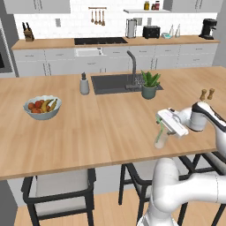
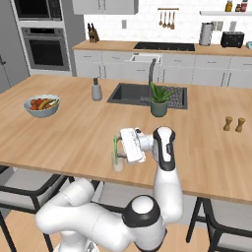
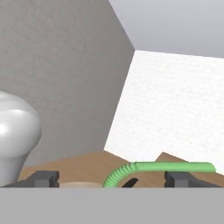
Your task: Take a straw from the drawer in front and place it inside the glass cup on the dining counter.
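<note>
The straw (image 2: 115, 146) is seen standing in the glass cup (image 2: 118, 161) near the front edge of the dining counter (image 1: 66, 132). The gripper (image 3: 113, 179) is spread wide, released. If the hand is withdrawn carelessly, the cup may be tipped off that edge. No writing is legible.

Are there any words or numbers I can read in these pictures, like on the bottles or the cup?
None: no readable words, labels, brands or numbers show.
The glass cup with the straw in it is plain.
The soap bottle has no label.
The jars on the wall shelf are too small and blurred to read.
The toaster and coffee maker show no legible marks.
</note>
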Tool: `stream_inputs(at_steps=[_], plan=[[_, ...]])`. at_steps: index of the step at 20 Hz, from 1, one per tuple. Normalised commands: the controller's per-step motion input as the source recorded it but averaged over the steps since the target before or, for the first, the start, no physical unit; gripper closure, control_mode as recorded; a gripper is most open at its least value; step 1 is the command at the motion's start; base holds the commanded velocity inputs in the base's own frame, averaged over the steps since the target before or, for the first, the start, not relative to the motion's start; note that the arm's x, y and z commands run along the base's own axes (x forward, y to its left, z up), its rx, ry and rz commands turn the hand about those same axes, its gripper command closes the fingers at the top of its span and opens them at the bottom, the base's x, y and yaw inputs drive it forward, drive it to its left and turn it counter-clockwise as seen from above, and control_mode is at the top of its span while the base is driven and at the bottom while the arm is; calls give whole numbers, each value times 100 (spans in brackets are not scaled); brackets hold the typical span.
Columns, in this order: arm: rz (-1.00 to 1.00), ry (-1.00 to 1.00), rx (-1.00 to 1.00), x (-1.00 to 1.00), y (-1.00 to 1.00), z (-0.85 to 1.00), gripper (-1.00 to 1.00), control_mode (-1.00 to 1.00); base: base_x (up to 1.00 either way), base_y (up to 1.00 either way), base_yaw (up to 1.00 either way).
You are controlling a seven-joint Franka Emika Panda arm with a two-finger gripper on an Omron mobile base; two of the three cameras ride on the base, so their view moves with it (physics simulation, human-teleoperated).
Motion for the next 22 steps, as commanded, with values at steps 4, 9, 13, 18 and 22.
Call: stream_inputs(at_steps=[4,9,13,18,22], plan=[[0,0,0,2,-4,0,-100,-100,0,0,0],[0,0,0,20,-6,0,-100,-100,0,0,0],[0,0,0,28,-7,0,-100,-100,0,0,0],[0,-7,0,-12,-4,-10,-100,-100,0,0,0],[0,-7,0,-13,0,-2,-100,-100,0,0,0]])
